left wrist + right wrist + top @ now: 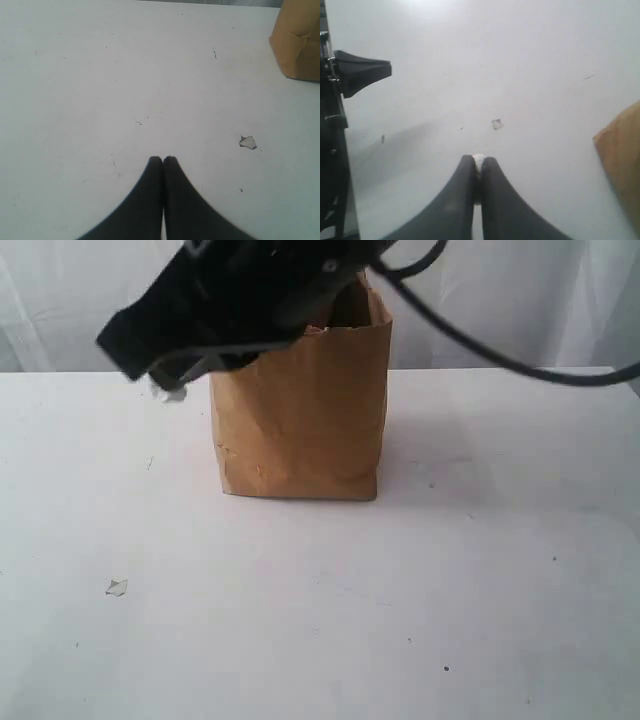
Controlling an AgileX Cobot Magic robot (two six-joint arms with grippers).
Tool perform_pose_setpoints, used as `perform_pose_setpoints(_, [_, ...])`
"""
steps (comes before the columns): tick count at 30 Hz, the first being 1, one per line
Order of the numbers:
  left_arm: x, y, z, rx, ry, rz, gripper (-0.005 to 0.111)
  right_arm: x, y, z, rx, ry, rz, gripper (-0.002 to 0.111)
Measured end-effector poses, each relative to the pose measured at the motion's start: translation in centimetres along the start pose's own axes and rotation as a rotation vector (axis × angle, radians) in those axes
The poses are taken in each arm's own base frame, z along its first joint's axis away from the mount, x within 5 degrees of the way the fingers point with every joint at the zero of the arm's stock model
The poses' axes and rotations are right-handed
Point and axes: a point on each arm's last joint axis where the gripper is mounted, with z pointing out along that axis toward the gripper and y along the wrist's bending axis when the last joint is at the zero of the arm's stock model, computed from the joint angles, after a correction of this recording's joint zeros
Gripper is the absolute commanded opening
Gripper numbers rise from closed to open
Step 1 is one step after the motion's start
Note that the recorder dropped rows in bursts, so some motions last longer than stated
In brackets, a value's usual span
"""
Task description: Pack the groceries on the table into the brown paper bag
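The brown paper bag (300,410) stands upright at the middle back of the white table (420,590), its mouth partly covered by a black arm. None of the groceries shows on the table; the bag's inside is hidden. My right gripper (172,388) reaches across above the bag's left side. In the right wrist view it (478,159) is shut on a small white crumpled bit (478,161), with the bag's edge (622,150) off to one side. My left gripper (162,159) is shut and empty above bare tabletop, with a bag corner (300,45) far from it.
A small pale scrap (116,587) lies on the table at the front left, also seen as a scrap (247,142) in the left wrist view and a scrap (496,124) in the right one. A black cable (500,355) sags to the right. Dark arm hardware (355,72) stands at one edge.
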Motion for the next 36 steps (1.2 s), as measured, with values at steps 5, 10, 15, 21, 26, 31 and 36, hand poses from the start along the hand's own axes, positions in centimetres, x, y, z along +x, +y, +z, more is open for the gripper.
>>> perform_pose_setpoints(5, [0.4, 0.1, 0.0, -0.009, 0.044, 0.000, 0.000, -0.1, -1.9, -1.5, 0.117, -0.049, -0.016, 0.000])
perform_pose_setpoints(10, [0.7, 0.2, 0.0, -0.017, 0.079, 0.000, 0.000, 0.1, -4.0, -2.3, 0.195, -0.069, 0.018, 0.000])
perform_pose_setpoints(15, [0.7, 0.2, 0.0, -0.017, 0.081, -0.005, 0.000, -0.2, -5.3, -2.8, 0.249, -0.134, 0.048, 0.000])
perform_pose_setpoints(21, [0.7, 0.2, 0.0, -0.018, 0.082, -0.005, 0.000, -0.6, -6.5, -2.3, 0.267, -0.204, 0.112, 0.000])
perform_pose_setpoints(26, [0.8, 0.2, 0.0, -0.018, 0.083, -0.003, 0.000, -1.3, -7.0, -1.8, 0.272, -0.283, 0.138, 0.000])
perform_pose_setpoints(31, [0.8, 0.2, 0.0, -0.018, 0.083, -0.003, 0.000, -1.9, -7.6, -1.4, 0.307, -0.353, 0.139, 0.000])
perform_pose_setpoints(36, [0.8, 0.2, 0.0, -0.018, 0.083, -0.001, 0.000, -2.3, -8.3, -1.0, 0.345, -0.420, 0.137, 0.000])
